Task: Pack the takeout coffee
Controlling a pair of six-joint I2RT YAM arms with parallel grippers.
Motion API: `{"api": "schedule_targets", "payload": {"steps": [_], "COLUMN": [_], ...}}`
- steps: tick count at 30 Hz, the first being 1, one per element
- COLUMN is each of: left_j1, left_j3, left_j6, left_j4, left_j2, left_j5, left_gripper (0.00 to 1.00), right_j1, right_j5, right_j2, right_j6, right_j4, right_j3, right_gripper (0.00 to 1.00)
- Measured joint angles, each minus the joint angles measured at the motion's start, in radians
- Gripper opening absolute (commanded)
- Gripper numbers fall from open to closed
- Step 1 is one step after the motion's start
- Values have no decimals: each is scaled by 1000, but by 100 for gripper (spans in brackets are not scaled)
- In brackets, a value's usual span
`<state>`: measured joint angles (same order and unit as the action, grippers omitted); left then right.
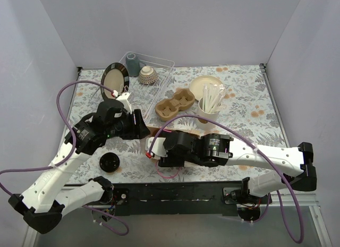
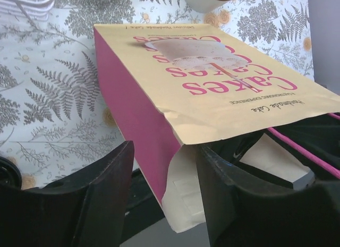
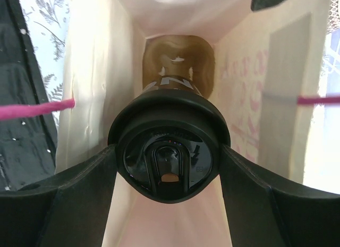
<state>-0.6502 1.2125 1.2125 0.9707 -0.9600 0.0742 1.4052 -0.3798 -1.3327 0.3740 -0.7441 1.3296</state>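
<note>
A cream and pink paper bag [image 2: 223, 71] printed "Cakes" stands upright on the table. My left gripper [image 2: 166, 147] is open at the bag's mouth, with the pink side wall and a cream flap between its fingers. My right gripper [image 3: 169, 150] reaches inside the bag and is shut on a takeout coffee cup [image 3: 159, 119], gripping it at its black lid. A brown cardboard piece [image 3: 178, 61] sits at the bag's far end. In the top view both grippers, left [image 1: 139, 125] and right [image 1: 155, 148], meet at mid-table and hide most of the bag.
A loose flat black lid [image 1: 109, 162] lies near the left arm. A cardboard cup carrier [image 1: 175, 104], a cup of white utensils [image 1: 210, 106] and a cream plate [image 1: 206, 86] stand behind. A white wire rack holds a grey cup and a bowl; a dark plate [image 1: 114, 77] leans beside it.
</note>
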Motion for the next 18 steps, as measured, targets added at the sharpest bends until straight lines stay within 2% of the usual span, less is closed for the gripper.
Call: {"api": "schedule_targets", "payload": {"steps": [5,11,16,18], "left_j1": [0,0,0,0], "left_j3": [-33,-69,-110,-111], "left_j6": [55,85,95,92], "left_j4": [29,39,32,30], "left_j2": [41,34,-2,-5], "left_j5": [14,35,54,58], "left_gripper": [50,45,8,3], "right_j1": [33,36,36,36], "right_j5": [-29,-68,-88,-90], "right_j2": [-26,-24,-21,-16], "right_j6": [-40,-46,-57,-57], "right_j4": [23,52,67,65], "right_j3": [-5,-23,-47,-61], "right_gripper": [52,52,53,53]}}
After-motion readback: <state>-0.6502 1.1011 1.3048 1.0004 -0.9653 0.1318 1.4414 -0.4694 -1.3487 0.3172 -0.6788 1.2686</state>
